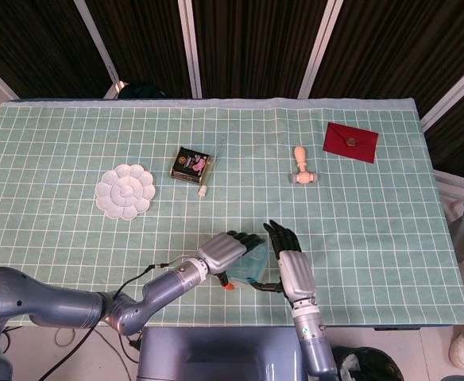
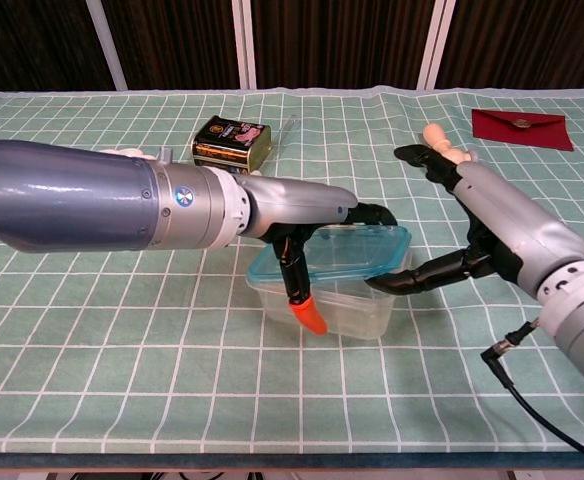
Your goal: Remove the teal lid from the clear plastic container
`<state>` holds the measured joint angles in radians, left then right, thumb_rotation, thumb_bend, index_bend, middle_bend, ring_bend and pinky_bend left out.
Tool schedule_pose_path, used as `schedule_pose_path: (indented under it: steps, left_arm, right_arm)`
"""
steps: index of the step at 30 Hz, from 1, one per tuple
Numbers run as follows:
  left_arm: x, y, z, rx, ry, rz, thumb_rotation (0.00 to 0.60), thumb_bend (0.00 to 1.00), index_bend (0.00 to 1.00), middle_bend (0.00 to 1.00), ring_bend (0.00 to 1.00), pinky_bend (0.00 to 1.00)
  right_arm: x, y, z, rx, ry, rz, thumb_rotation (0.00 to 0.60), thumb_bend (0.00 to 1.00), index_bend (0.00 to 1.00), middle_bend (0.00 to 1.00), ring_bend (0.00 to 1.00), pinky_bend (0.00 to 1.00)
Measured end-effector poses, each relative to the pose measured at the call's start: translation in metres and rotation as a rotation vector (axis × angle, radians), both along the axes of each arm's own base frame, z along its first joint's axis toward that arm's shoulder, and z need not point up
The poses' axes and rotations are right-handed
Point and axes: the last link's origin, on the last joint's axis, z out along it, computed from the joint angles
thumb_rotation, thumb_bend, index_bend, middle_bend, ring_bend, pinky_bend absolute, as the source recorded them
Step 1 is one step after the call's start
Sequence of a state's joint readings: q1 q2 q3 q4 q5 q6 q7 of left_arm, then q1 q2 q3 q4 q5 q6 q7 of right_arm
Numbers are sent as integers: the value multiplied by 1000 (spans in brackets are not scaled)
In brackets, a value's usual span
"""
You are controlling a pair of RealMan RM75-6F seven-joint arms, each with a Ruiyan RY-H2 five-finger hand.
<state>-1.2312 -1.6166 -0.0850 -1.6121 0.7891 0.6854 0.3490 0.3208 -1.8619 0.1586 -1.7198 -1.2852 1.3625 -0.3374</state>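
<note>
Looking for readable text first: the small dark tin [image 2: 232,141] at the far side has a gold-edged label with pinkish artwork, but the print's too small to make out. Nothing else carries writing I can read.

The clear plastic container [image 2: 329,296] sits near the front edge of the bench [image 2: 122,360], roughly centre. It's a see-through rectangular tub with rounded corners. Its teal lid [image 2: 338,253] is translucent blue-green and looks tipped up at the right end in the chest view.

The left hand [image 2: 307,225] rests on top of the lid, fingers over it and an orange-tipped one pointing down the near wall. The right hand [image 2: 467,225] is spread wide, one dark finger touching the lid's right edge; not gripping anything as far as I can tell.
</note>
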Motion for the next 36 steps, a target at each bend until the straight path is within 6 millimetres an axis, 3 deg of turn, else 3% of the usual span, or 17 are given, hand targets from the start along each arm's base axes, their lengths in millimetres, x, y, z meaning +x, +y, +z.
schedule_pose_path:
  steps: [3,6,24,36]
  left_arm:
    - [1,-1,1,0,-9,-2,600,0,0,7,60,234]
    - [2,0,2,-1,-16,-2,600,0,0,0,39,217]
    - [1,-3,3,-10,-20,-5,600,0,0,0,40,217]
    - [-1,6,15,25,-31,-1,600,0,0,0,40,213]
  right_arm:
    - [-1,0,-1,1,-1,0,600,213,300,0,0,0]
    - [-1,1,-2,4,-12,-5,600,264,355,0,0,0]
    - [-4,3,-6,11,-19,-12,600,576,617,33,0,0]
    - [-7,5,-5,7,-41,-22,600,590,631,39,0,0]
